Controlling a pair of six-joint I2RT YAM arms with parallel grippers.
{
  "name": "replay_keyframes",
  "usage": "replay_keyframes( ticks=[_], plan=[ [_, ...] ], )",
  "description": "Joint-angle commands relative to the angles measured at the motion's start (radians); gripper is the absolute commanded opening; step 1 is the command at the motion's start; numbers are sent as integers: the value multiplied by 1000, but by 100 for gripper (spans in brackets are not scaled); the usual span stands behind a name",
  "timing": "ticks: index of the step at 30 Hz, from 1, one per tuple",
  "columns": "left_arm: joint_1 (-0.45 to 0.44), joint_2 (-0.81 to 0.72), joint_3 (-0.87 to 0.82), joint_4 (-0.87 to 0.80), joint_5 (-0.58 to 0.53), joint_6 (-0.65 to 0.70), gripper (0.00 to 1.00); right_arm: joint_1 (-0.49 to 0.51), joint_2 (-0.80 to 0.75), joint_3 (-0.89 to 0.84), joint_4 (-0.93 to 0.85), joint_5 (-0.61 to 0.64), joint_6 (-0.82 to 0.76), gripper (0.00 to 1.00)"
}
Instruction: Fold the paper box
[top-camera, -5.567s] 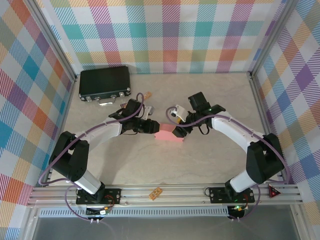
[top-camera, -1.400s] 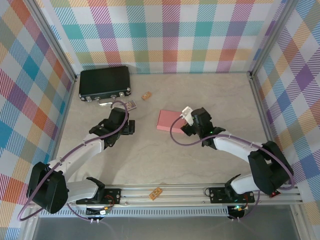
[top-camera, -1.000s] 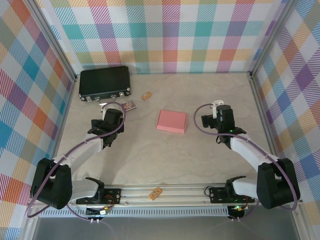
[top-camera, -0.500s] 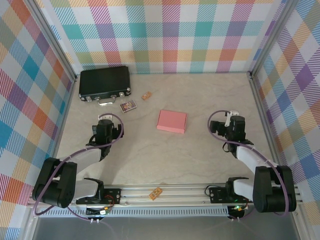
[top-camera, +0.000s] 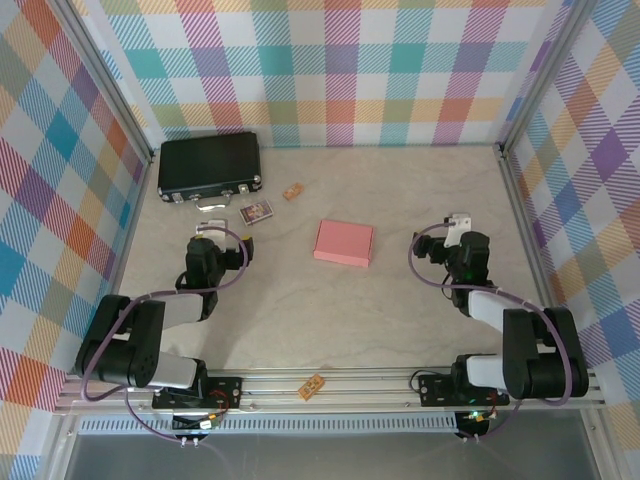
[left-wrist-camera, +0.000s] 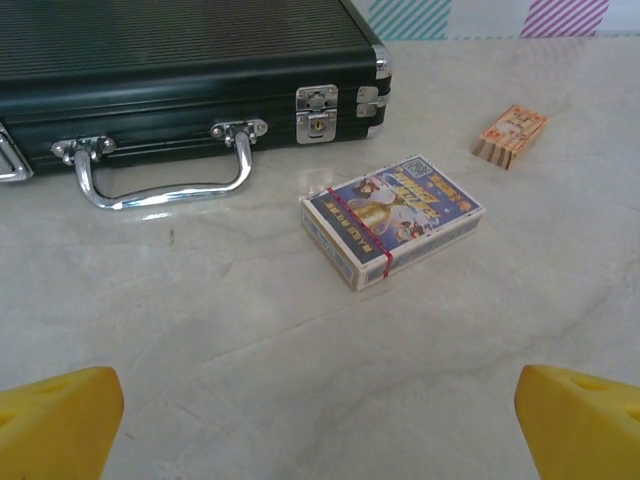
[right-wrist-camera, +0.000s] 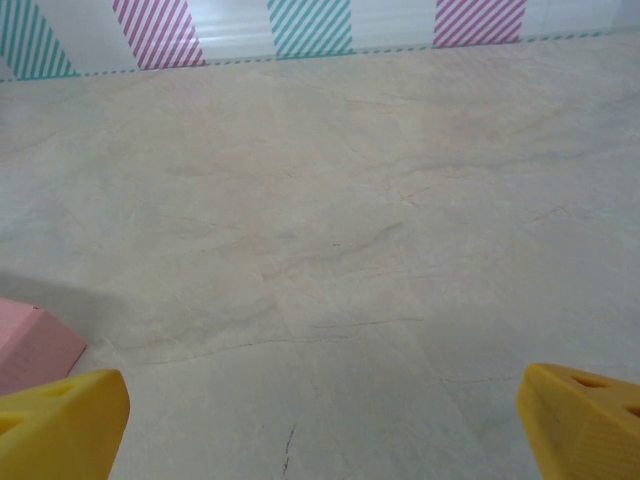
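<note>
Salmon-pink paper box (top-camera: 344, 243) sits folded mid-frame; I see left gripper (left-wrist-camera: 320, 425) and right gripper (right-wrist-camera: 320, 425) spread wide, holding nothing.

You have a pale marbled tabletop (top-camera: 330, 320). The pink box (top-camera: 343, 242) lies flat and closed near its middle. A black case (top-camera: 208, 165) sits in the far left corner, with a card pack (top-camera: 257, 212) and a small block (top-camera: 293, 190) close by.

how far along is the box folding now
Done: the paper box lies closed, a flat pink rectangle mid-table, no flaps sticking out. In hand: nothing; the left gripper and right gripper are both open and empty, well apart from it on either side. To do: apparently nothing on the box itself.
</note>
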Motion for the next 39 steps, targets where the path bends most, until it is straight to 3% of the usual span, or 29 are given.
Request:
replay_keyframes(
  ticks=[1, 10, 12, 15, 18, 39],
  plan=[
    [17, 53, -23, 155, 30, 24, 100, -9, 22, -8, 108, -33, -38, 99],
    [23, 170, -41, 299, 39, 28, 100, -8, 187, -13, 259, -27, -39, 99],
    [24, 158, -27, 249, 25, 19, 100, -8, 222, -14, 296, -22, -38, 99],
    [24, 167, 48, 125, -92, -23, 100, -9, 221, 21, 228, -20, -39, 99],
    [39, 170, 60, 102, -120, -58, 100, -10, 228, 53, 175, 17, -19, 99],
    [40, 169, 58, 102, -121, -58, 100, -12, 227, 52, 177, 28, -14, 99]
  ],
)
